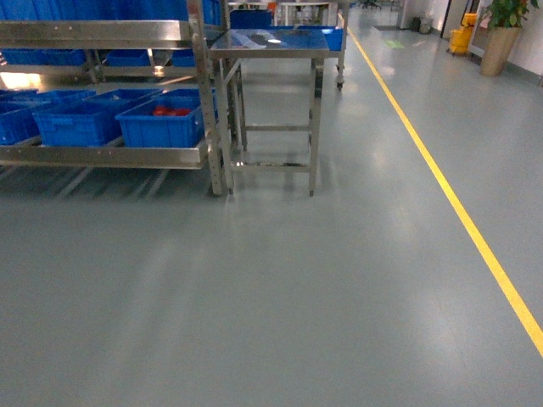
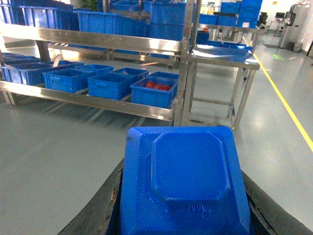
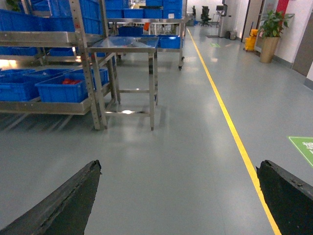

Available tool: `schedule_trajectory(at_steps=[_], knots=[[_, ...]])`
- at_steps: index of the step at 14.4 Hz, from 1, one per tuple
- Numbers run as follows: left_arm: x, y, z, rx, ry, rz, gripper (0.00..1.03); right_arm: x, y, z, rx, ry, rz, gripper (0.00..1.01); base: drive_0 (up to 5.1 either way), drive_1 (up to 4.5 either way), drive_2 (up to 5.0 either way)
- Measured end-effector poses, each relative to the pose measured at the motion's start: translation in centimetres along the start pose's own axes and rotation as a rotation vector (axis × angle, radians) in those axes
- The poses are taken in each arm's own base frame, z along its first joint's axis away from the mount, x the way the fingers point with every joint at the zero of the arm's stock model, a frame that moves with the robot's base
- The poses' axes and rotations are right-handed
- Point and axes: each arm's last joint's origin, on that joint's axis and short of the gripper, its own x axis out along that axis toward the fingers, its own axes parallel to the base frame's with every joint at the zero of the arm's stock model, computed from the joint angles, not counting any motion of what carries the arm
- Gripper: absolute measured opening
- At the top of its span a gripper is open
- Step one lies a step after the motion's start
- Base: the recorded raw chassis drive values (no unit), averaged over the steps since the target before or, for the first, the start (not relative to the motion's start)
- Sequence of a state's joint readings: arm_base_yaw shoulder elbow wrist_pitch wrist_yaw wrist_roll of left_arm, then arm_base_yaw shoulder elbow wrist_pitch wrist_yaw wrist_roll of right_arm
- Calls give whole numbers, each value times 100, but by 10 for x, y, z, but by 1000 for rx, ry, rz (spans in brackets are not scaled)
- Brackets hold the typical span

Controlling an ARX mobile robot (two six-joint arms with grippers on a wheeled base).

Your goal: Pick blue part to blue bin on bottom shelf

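A grey factory floor (image 1: pixel 280 288) stretches ahead. At ten o'clock the bottom shelf (image 1: pixel 102 155) carries blue bins (image 1: pixel 78 125). The left gripper (image 2: pixel 183 196) grips the blue part (image 2: pixel 183 186). The right gripper (image 3: pixel 178 196) hangs wide open, empty. Best approach: roll closer, square to the rack.

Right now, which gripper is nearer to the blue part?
Left. The left gripper is shut on the blue part, which sits between its fingers. The right gripper is open and empty, above bare floor.
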State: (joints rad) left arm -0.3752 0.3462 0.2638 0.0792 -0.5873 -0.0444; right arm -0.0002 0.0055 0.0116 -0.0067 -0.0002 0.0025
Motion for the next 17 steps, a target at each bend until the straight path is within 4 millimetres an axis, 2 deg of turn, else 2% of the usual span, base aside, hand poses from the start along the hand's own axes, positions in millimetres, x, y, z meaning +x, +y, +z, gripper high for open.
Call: schedule_trajectory(at_steps=[17], knots=[[0, 0, 0, -1, -1, -1, 43, 0, 0, 0, 0, -4, 0, 98, 0, 401, -402]])
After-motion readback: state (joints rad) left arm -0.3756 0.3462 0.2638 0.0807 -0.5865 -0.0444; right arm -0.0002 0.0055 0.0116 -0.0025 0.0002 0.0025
